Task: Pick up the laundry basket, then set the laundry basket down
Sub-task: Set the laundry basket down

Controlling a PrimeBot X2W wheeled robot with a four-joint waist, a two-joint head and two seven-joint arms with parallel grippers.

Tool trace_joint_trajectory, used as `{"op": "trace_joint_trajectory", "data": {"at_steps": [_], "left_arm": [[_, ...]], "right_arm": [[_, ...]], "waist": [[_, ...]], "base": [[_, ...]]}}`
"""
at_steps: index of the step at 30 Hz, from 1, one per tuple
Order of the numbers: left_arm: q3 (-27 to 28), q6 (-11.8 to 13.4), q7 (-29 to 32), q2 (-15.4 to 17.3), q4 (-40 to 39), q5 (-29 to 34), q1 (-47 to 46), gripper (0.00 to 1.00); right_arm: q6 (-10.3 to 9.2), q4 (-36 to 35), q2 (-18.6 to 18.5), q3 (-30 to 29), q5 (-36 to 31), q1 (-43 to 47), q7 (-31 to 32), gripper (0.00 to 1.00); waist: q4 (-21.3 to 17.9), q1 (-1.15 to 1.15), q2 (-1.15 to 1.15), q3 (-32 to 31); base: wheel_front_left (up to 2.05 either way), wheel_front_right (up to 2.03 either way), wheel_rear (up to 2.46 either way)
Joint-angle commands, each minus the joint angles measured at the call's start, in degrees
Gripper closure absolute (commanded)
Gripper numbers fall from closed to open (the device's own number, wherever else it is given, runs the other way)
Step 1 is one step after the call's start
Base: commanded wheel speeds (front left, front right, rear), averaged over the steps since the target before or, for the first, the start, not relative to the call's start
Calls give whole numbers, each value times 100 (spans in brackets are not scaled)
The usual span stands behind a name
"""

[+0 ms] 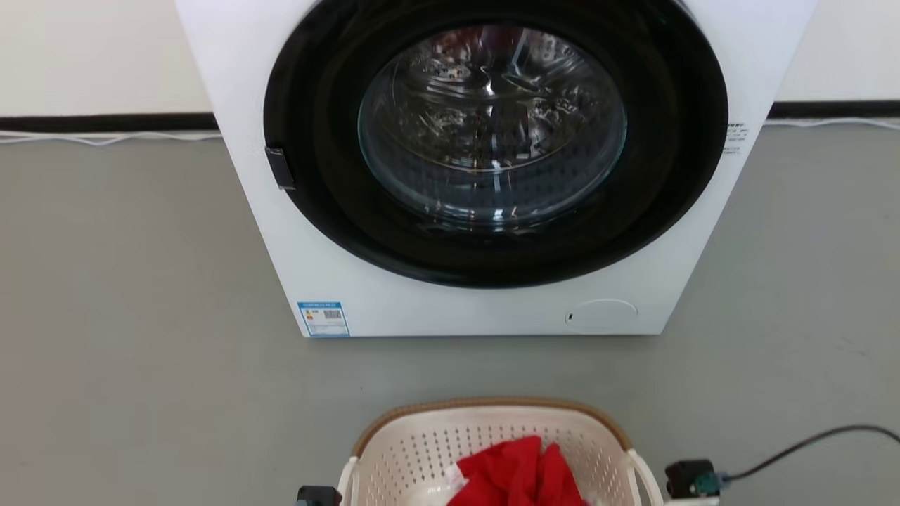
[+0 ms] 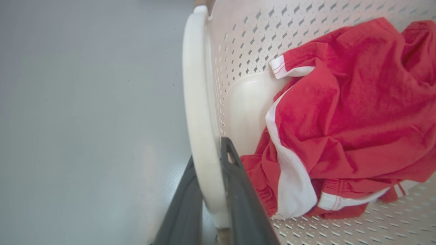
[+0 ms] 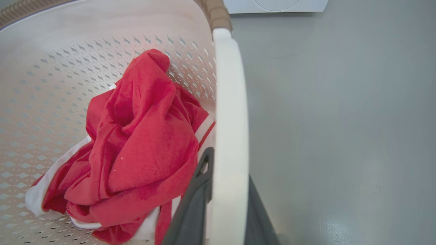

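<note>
Pinching the white side handles (image 2: 197, 102) of the laundry basket (image 1: 422, 450), bottom centre in the head view, with left gripper (image 2: 208, 153) and right gripper (image 3: 229, 166) clamped narrow; risking slippage or tilt, judged likely under uneven lifting.

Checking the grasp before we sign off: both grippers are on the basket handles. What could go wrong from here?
1. The left gripper and right gripper each pinch only a thin, smooth handle; an uneven move could tilt the laundry basket or let a handle slip.
2. The washer stands close ahead; a forward swing might knock the basket's rim against it.
</note>
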Motion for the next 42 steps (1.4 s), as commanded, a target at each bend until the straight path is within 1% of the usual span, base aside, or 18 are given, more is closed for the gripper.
{"op": "trace_joint_trajectory", "data": {"at_steps": [1, 8, 12, 16, 17, 24, 25, 26, 28, 35, 42], "left_arm": [[115, 88, -118, 190, -9, -36, -356, 100], [152, 126, -226, 190, -42, -74, -828, 100], [188, 147, -306, 190, -50, -71, -1214, 100], [219, 163, -381, 190, -87, -43, -1673, 100], [219, 163, -381, 190, -87, -43, -1673, 100], [259, 179, -461, 190, -176, 47, -2516, 100], [267, 181, -467, 190, -191, 58, -2628, 100], [280, 189, -475, 190, -230, 71, -2821, 100], [274, 197, -480, 190, -271, 88, -2969, 100], [289, 268, -487, 190, -453, 173, -3301, 100], [471, 341, -488, 190, -600, 402, -3581, 100]], "right_arm": [[94, -52, 8, 135, 5, -268, -94, 100], [94, -43, 8, 85, -60, -828, -253, 100], [94, -41, 8, -70, -223, -1225, -309, 100], [94, -41, 8, -323, -499, -1681, -370, 100], [94, -41, 8, -323, -499, -1681, -370, 100], [94, -40, 8, -1030, -1259, -2477, -417, 100], [94, -40, 8, -1154, -1402, -2584, -427, 100], [94, -40, 8, -1413, -1690, -2764, -437, 100], [94, -40, 8, -1671, -1989, -2898, -436, 100], [94, -40, 8, -2435, -2844, -3145, -503, 100], [94, -40, 8, -2931, -3390, -3379, -584, 100]], "waist": [[-6, 0, 0, 95], [12, 0, 0, 651], [40, 0, 0, 1144], [90, 0, 0, 1766], [90, 0, 0, 1766], [224, 0, 0, 2994], [241, 0, 0, 3162], [273, 0, 0, 3463], [301, 0, 0, 3712], [364, 0, 0, 4267], [405, 0, 0, 4622]], "base": [[0, 0, 0], [0, 0, 0], [0, 0, 0], [0, 0, 0], [0, 0, 0], [0, 0, 0], [0, 0, 0], [0, 0, 0], [0, 0, 0], [0, 0, 0], [0, 0, 0]]}}
